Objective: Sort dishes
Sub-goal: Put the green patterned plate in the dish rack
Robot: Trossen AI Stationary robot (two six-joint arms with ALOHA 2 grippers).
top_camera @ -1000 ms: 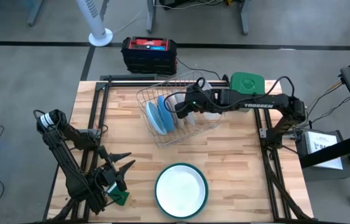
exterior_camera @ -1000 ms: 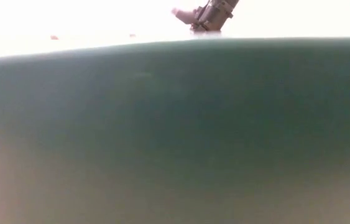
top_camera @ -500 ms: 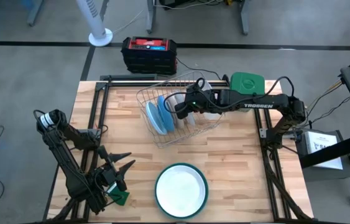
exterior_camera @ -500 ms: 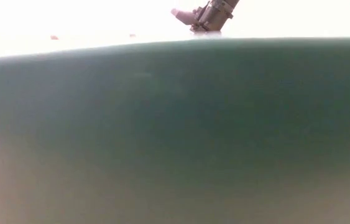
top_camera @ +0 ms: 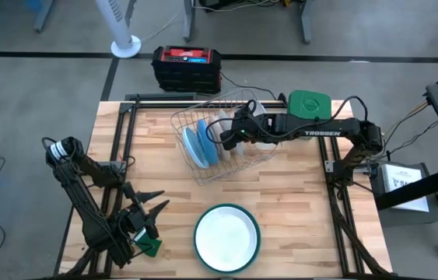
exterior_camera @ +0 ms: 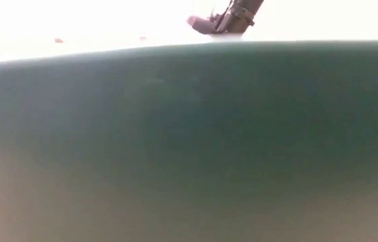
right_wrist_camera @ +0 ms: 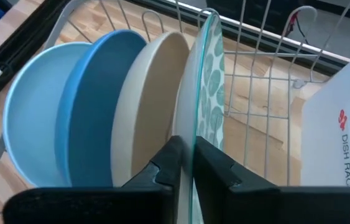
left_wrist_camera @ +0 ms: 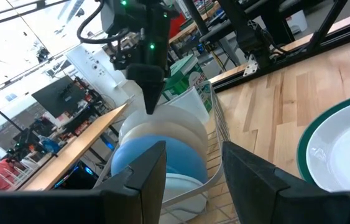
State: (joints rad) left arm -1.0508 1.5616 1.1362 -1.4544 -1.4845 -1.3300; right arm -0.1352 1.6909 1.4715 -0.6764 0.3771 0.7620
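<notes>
A wire dish rack (top_camera: pixel 203 167) stands at the table's far middle. In it stand light blue plates (right_wrist_camera: pixel 44 106), a cream plate (right_wrist_camera: pixel 147 106) and a thin plate with a teal leaf pattern (right_wrist_camera: pixel 212 81), all on edge. My right gripper (right_wrist_camera: pixel 190 168) reaches down into the rack (top_camera: pixel 229 138), shut on the patterned plate's rim. A large white plate with a teal rim (top_camera: pixel 226 237) lies flat near the front edge. My left gripper (top_camera: pixel 147 208) waits open at the near left, level, facing the rack (left_wrist_camera: pixel 193 180). My right gripper has the patterned plate's upper rim (right_wrist_camera: pixel 193 134) between its two fingers, one finger (right_wrist_camera: pixel 162 171) on each face. They come slanting down from the table's right, across the rim. The plate stands upright in the rack beside the cream plate; its lower edge is hidden.
A small green sponge (top_camera: pixel 152 247) lies by my left gripper. A green-lidded container (top_camera: pixel 310 103) sits at the far right, and a white labelled piece (right_wrist_camera: pixel 342 124) beside the rack. The big plate's teal rim (exterior_camera: pixel 189 134) fills the low view. Bare wood lies between rack and plate.
</notes>
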